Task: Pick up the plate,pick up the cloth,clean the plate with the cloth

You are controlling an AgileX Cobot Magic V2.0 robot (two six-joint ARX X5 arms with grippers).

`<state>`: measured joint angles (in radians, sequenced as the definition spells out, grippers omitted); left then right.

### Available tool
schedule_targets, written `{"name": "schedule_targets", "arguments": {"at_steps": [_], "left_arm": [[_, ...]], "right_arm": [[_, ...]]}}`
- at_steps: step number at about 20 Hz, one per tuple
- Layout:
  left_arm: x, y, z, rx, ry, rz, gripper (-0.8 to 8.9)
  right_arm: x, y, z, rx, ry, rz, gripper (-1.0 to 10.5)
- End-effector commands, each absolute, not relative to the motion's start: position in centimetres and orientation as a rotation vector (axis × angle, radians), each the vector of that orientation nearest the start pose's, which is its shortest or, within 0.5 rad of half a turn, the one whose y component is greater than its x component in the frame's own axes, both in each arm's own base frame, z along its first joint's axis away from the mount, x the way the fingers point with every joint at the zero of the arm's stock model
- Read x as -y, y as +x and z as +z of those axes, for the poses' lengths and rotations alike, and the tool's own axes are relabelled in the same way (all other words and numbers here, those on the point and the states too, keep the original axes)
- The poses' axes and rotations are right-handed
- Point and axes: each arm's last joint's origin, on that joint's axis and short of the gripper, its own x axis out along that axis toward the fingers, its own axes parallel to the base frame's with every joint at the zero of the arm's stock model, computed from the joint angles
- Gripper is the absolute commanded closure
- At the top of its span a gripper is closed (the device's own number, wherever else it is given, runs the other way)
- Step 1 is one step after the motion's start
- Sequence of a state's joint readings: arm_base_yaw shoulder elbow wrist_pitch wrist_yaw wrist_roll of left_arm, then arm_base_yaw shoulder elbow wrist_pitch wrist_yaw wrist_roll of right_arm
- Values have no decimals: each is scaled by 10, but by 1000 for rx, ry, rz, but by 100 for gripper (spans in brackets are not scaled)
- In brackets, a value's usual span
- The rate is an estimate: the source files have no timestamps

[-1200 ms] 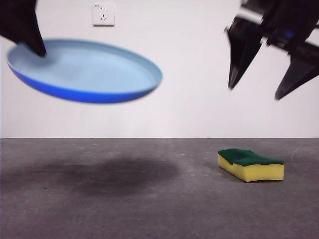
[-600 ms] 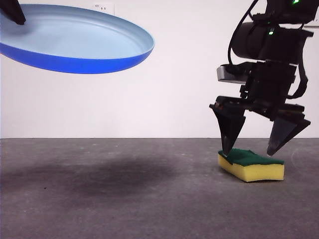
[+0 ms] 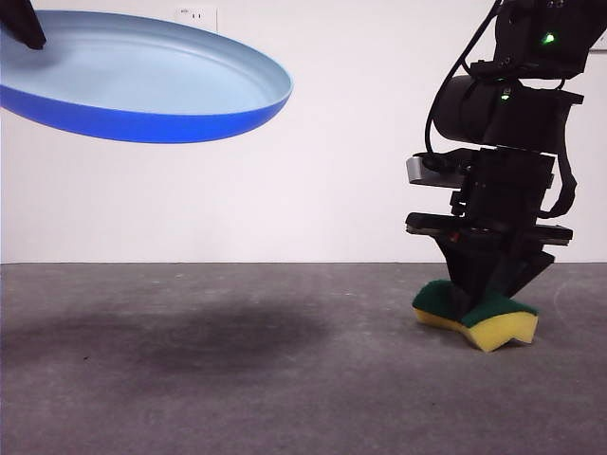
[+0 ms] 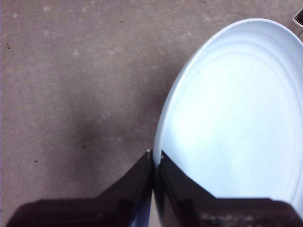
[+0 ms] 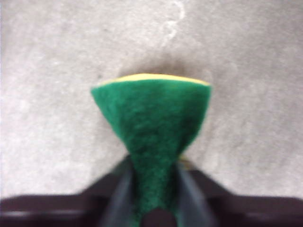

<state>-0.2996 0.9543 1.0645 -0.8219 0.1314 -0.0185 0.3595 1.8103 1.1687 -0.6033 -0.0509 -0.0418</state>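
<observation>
Front view: light-blue plate held high in the air at upper left, tilted, with its pale inner face turned toward the camera and its far rim raised; broad soft shadow cast below it on the grey table; black tip of the left gripper seen at the plate's rim in the top left corner; white wall behind, with a socket partly hidden by the plate.

Left wrist view: left gripper clamped on the rim of the plate, the two black jaws nearly together with the thin rim between them; pale inner face of the plate shown with faint concentric rings; grey table well below.

Front view, right side: right gripper lowered onto the sponge, black arm rising above it; sponge squeezed at its middle, pinched into a folded shape, green top bulging on both sides of the jaws and yellow foam showing beneath; contact with the table not clear.

Right wrist view: right gripper grasping the sponge, jaws pressed against its sides; green scouring face fanning out wider beyond the jaws, thin yellow edge visible along the far side; picture slightly blurred.
</observation>
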Motion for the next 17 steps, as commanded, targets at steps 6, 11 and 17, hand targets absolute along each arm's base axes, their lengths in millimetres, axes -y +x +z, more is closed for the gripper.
{"name": "schedule_targets", "arguments": {"at_steps": [6,11,17], "left_arm": [[67,213,316,-783,95,-307,822],[88,255,279,-866,102,-324,822],[120,274,256,-876,34,-438,822]], "right_arm": [[-122,311,210,-1126,-168,410,962],[-120,279,269,-984,-39,552,963],[-129,238,304,-919,-51,630,963]]}}
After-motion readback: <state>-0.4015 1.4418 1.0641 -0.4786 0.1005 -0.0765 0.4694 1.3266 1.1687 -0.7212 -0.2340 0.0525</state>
